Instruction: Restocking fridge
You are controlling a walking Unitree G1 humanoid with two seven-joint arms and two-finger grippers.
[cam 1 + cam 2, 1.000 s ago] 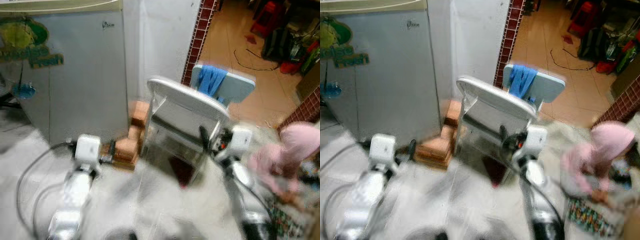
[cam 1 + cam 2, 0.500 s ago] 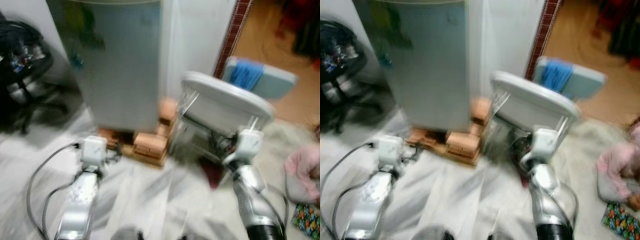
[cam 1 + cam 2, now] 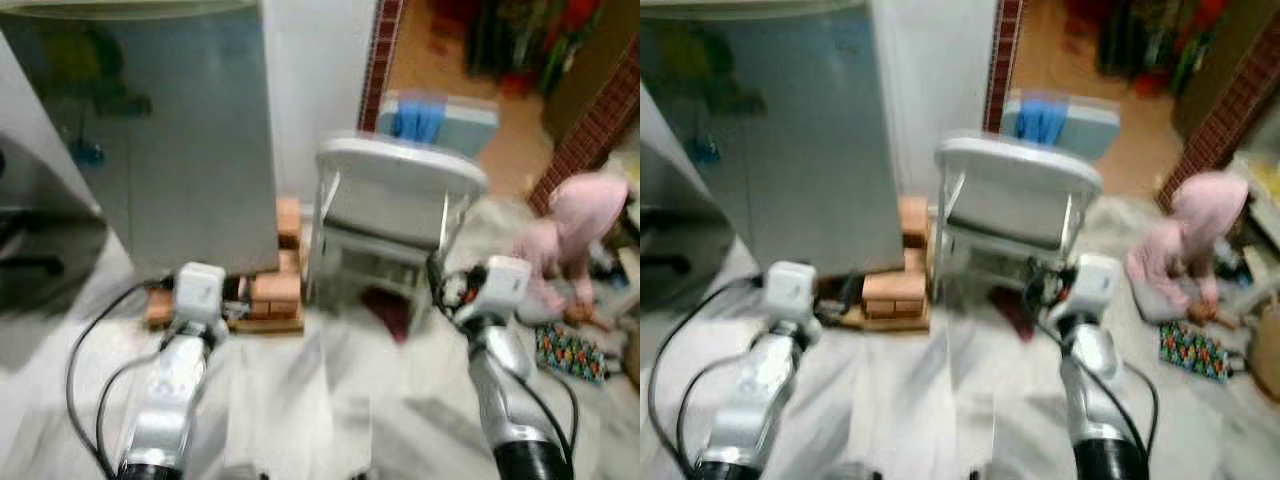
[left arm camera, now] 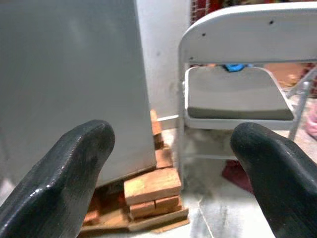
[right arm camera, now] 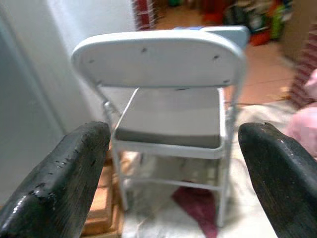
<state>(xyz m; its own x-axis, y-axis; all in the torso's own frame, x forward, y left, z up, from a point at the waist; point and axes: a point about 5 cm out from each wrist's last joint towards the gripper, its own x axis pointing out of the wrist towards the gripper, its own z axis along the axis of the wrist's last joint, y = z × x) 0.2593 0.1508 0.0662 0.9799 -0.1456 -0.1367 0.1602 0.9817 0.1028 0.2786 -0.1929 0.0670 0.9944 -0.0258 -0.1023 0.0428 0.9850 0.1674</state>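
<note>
Ahead on the left stands the closed fridge (image 3: 150, 140), raised on bricks (image 3: 272, 295), a folding chair (image 3: 395, 215) just beside. Both the left gripper (image 4: 168, 163) and right gripper (image 5: 173, 163), fingers apart, hold nothing; this looks like the approach, with reaching the door next.

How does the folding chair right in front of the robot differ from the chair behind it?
The near folding chair is white-grey; the far chair is pale blue. The near one is bare, while the far one has a blue cloth draped over it. The near one stands on pale floor beside the fridge; the far one is at the tan-floored doorway. Both have rounded backrests.
</note>
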